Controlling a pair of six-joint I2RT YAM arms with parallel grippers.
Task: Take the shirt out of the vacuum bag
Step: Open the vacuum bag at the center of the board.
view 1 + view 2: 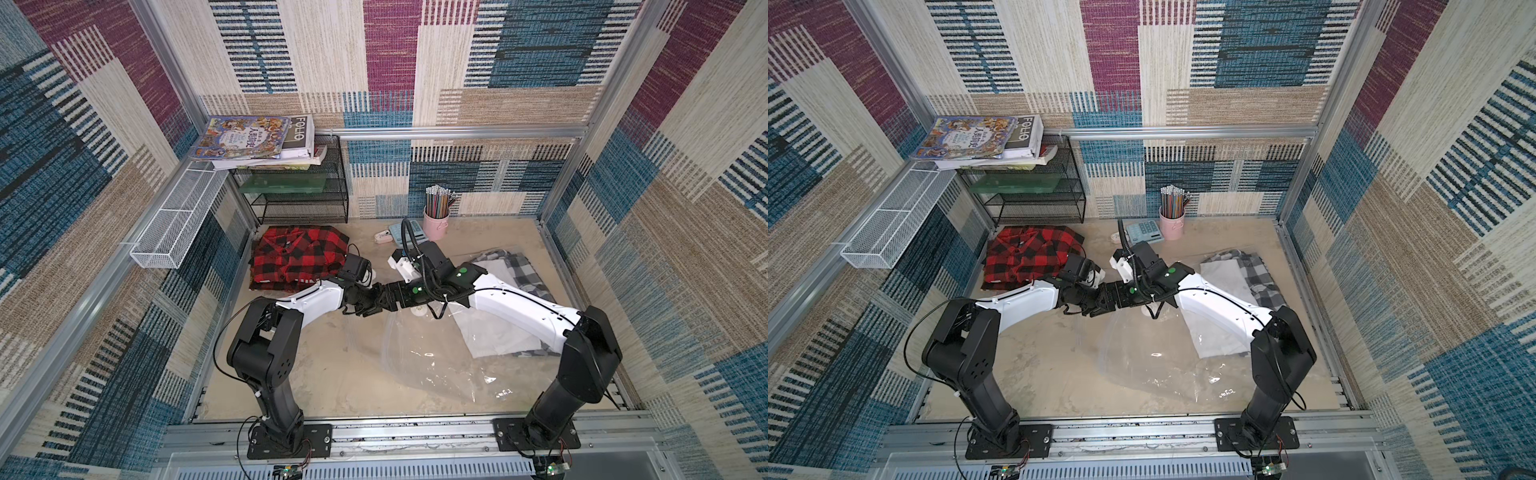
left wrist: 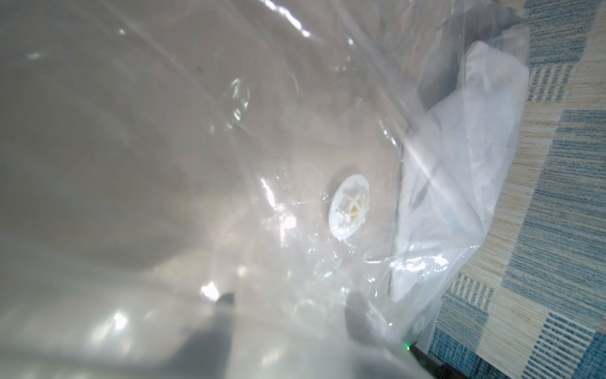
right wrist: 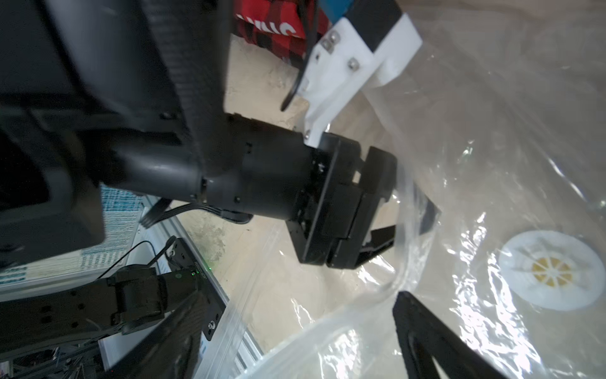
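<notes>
Left gripper (image 3: 405, 229): jaws spread, film at the vacuum bag (image 1: 424, 365) mouth runs between them, not clamped. Right gripper (image 1: 390, 301): jaws wide apart, one finger (image 3: 426, 338) at the film edge near the valve (image 3: 551, 269). Bag lies mid-table. White shirt (image 1: 494, 336) sits inside it, under the right arm.

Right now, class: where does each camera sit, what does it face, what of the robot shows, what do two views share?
Top views: high in front, looking down and backward; left arm, right arm, vacuum bag.
Left wrist: on the left arm, facing valve and white cloth through plastic; no fingers clear.
Right wrist: on the right arm, facing the left fingers; own finger shows.
Shared: both wrist views show the valve.
</notes>
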